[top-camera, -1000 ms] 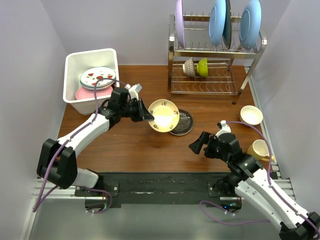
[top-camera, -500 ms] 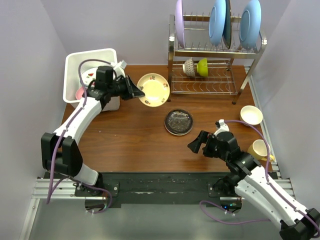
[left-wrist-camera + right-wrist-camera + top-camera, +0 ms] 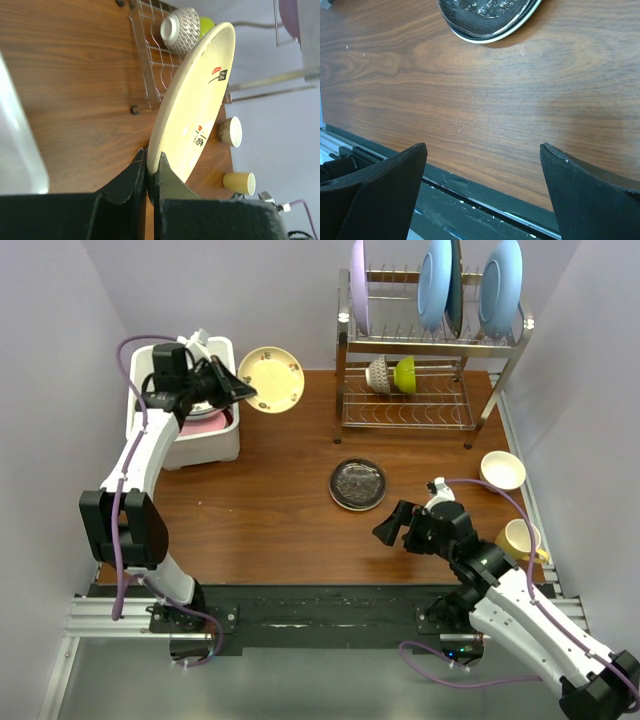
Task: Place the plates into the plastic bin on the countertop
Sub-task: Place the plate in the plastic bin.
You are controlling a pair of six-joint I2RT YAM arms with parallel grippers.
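Small yellowish plate (image 3: 271, 380) is up in the air, tilted with its face up, just right of the far right corner of the white plastic bin (image 3: 205, 448), at the far left of the wood surface (image 3: 280, 530). It is not over the bin opening yet. The left hand (image 3: 243, 393) is clamped on the plate's near rim, and in the wrist view the fingers (image 3: 172, 182) pinch the edge tightly.

A pink plate (image 3: 205, 425) shows inside the bin under the arm; part of a white patterned plate shows above it.

Step in hand looks like carrying this plate to the bin. The next move calls for swinging it left over the opening, levelling it, lowering it onto the stack, then letting go; the rim may catch the bin wall.

A dark glass plate (image 3: 357, 483) sits mid-surface, not yet binned. The right hand (image 3: 392, 523) hovers just near-right of it, jaws spread wide, empty.
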